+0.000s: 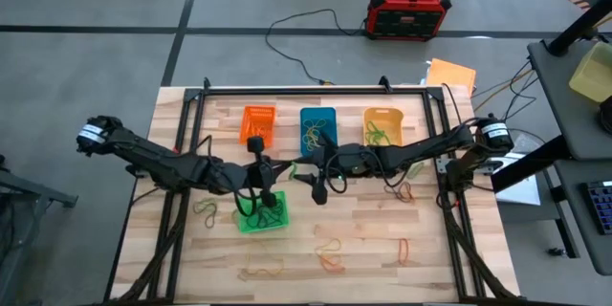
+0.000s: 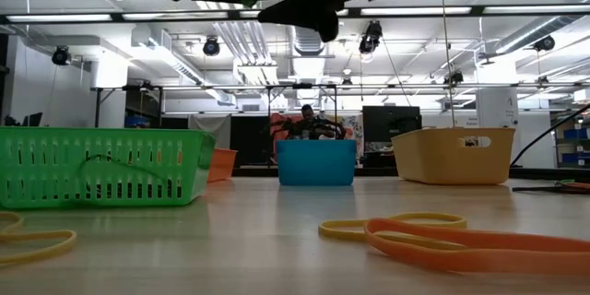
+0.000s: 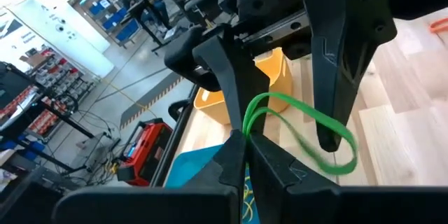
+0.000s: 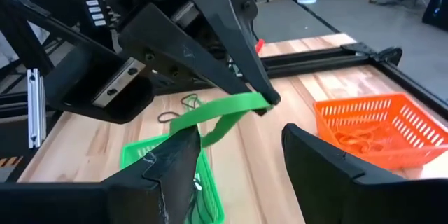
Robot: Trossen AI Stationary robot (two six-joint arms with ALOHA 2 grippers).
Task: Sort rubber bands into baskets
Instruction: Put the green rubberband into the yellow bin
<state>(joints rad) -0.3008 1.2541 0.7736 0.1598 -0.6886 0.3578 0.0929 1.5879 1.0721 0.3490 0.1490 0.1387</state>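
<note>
From above, both arms met over mid-worktop [image 1: 382, 239], just beside the green basket [image 1: 262, 212].

At table height, loose rubber bands [image 2: 433, 232] lay in front.

Past the left wrist, the left end effector [image 3: 241, 143] was pressed together, pinching a green band [image 3: 301, 129].

Past the right wrist, the right end effector [image 4: 241, 161] stood spread beside that band [image 4: 217, 115].

This looked like a handover; next the right end effector needs to close on the band and the left one to let go.

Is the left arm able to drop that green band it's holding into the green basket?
No. The left gripper is shut on the green band, and in the high view it hangs behind and to the right of the green basket, not over it. The right gripper is open close by and looks set to take the band.
</note>
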